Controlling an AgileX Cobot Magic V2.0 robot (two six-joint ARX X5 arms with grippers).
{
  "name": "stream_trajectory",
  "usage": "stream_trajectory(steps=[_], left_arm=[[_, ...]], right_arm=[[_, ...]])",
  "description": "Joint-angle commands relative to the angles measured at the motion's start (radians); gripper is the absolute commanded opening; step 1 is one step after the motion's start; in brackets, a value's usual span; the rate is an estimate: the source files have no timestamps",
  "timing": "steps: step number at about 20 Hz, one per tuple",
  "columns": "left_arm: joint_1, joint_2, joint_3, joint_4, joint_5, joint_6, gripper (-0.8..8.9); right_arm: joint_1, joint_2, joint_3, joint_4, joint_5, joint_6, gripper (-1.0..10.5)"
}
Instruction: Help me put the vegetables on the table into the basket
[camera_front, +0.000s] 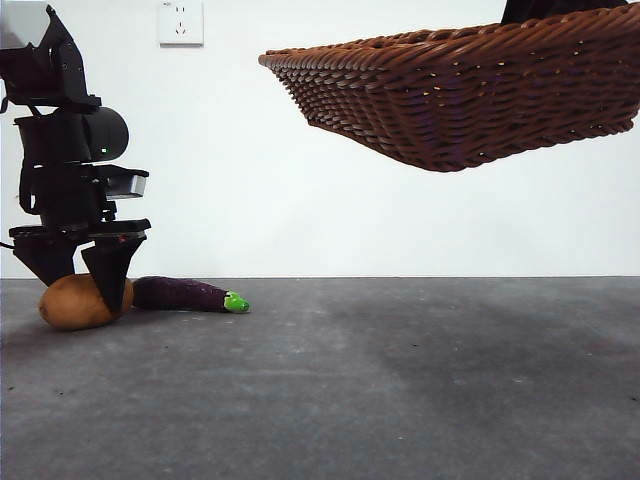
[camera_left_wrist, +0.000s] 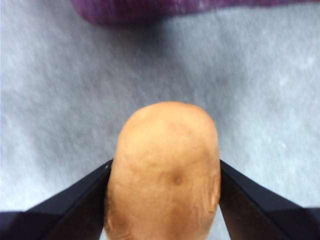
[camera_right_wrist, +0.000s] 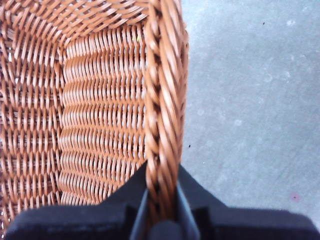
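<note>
Potato (camera_left_wrist: 165, 175) sits between my left gripper (camera_front: 88, 290) jaws, which press its flanks down on the worktop (camera_front: 400, 380); the eggplant (camera_front: 185, 294) lies just beside it toward 3 o'clock. My right gripper (camera_right_wrist: 160, 220) is clamped on the basket (camera_front: 470, 90) rim, holding it aloft at 1 o'clock. I judge nothing delivered yet; the visible basket interior looks bare.
</note>
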Motion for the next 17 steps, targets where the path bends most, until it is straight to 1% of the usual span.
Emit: stream_trajectory(steps=[1, 3, 4, 5, 6, 7, 8, 9, 12, 14, 16, 17], left_arm=[[0.019, -0.036, -0.005, -0.034, 0.074, -0.007, -0.08], [0.039, -0.112, -0.005, -0.059, 0.222, -0.006, -0.08], [0.043, -0.161, -0.005, -0.074, 0.25, 0.0, -0.08], [0.043, -0.213, -0.005, -0.094, 0.264, 0.029, -0.08], [0.04, -0.27, -0.005, -0.113, 0.291, 0.031, -0.08], [0.034, -0.332, -0.005, -0.127, 0.353, 0.032, -0.08], [0.017, -0.396, -0.005, -0.136, 0.386, 0.033, -0.08], [-0.012, -0.454, -0.005, -0.149, 0.386, 0.047, -0.08], [-0.165, -0.602, -0.005, -0.167, 0.385, 0.059, -0.08], [-0.32, -0.628, -0.005, -0.176, 0.371, 0.071, -0.08], [-0.476, -0.61, -0.008, -0.197, 0.237, 0.084, -0.08], [-0.542, -0.588, -0.013, -0.185, 0.202, 0.083, -0.08]], right_arm=[[0.0, 0.005, 0.005, 0.008, -0.002, 0.007, -0.1], [0.0, 0.01, 0.004, 0.011, 0.0, 0.008, -0.1], [0.0, 0.018, 0.004, 0.011, 0.001, 0.008, -0.1], [0.0, 0.029, 0.003, 0.01, 0.0, 0.008, -0.1], [0.0, 0.048, 0.003, 0.008, 0.0, 0.008, -0.1], [0.0, 0.073, 0.003, 0.008, 0.0, 0.008, -0.1], [0.0, 0.099, 0.003, 0.008, -0.001, 0.008, -0.1], [0.002, 0.123, 0.003, 0.009, -0.004, 0.008, -0.1], [0.016, 0.201, 0.003, 0.016, -0.032, 0.008, -0.1], [0.043, 0.246, 0.003, 0.027, -0.039, 0.011, -0.1], [0.075, 0.261, 0.003, 0.035, -0.043, 0.011, -0.1], [0.092, 0.261, 0.003, 0.043, -0.047, 0.017, -0.1]])
